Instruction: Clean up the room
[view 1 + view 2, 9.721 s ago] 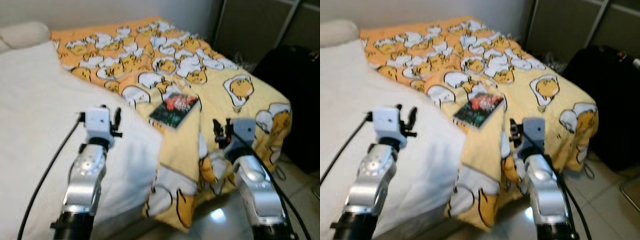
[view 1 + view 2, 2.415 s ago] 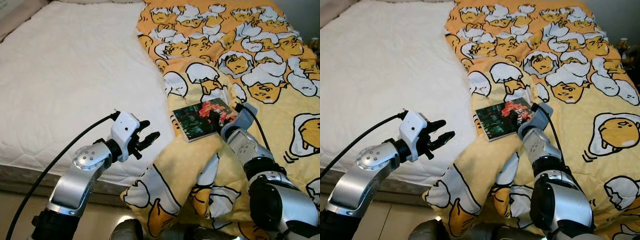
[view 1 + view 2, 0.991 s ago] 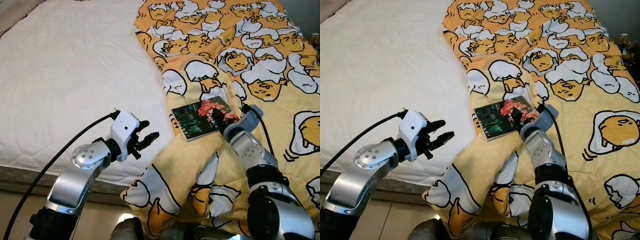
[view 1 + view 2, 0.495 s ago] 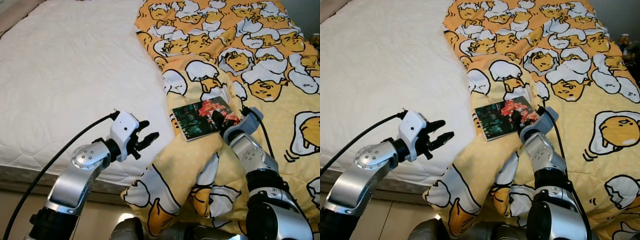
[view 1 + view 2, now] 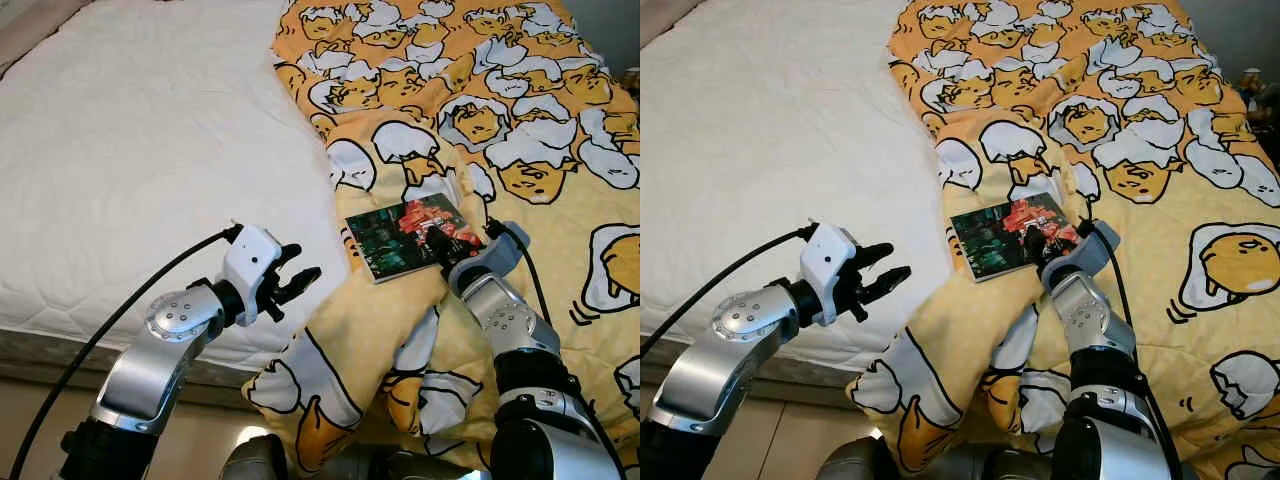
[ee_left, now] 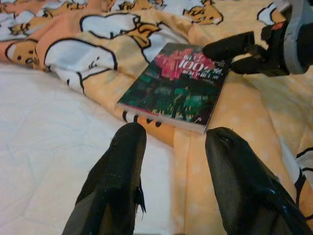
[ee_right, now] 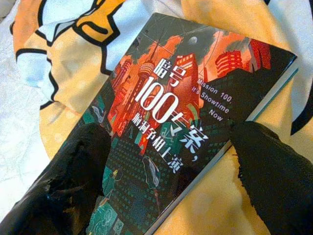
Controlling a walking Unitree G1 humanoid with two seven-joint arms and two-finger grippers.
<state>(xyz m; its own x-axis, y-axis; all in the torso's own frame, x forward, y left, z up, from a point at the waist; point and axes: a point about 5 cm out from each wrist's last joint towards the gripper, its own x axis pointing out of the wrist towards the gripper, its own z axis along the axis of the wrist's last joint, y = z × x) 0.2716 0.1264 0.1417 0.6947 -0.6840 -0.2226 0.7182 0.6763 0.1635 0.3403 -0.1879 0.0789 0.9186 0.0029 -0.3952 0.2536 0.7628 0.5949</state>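
Book [image 5: 411, 237] lies flat, cover up, on the blanket [image 5: 520, 120] near its folded edge, just beside the bare white mattress [image 5: 130, 150]. Long axis runs diagonally: the green end points toward the mattress and the robot's left, the red end toward the robot's right and slightly away. Cover text reads "100" with "Mission 100, It's Showtime Now".

Right end effector [image 5: 1033, 240] is at the book's red end, fingers [image 7: 274, 176] spread wide, one on each side of the cover in the wrist view; they straddle the book, not clamped on it. Contact with the cover can't be confirmed.

Left end effector [image 5: 296, 280] hovers over the mattress edge, well short of the book, fingers [image 6: 120, 166] apart and aimed at the book's green end.

Blanket is yellow-orange with an egg cartoon print, bunched and draped over the bed's near edge below the book.
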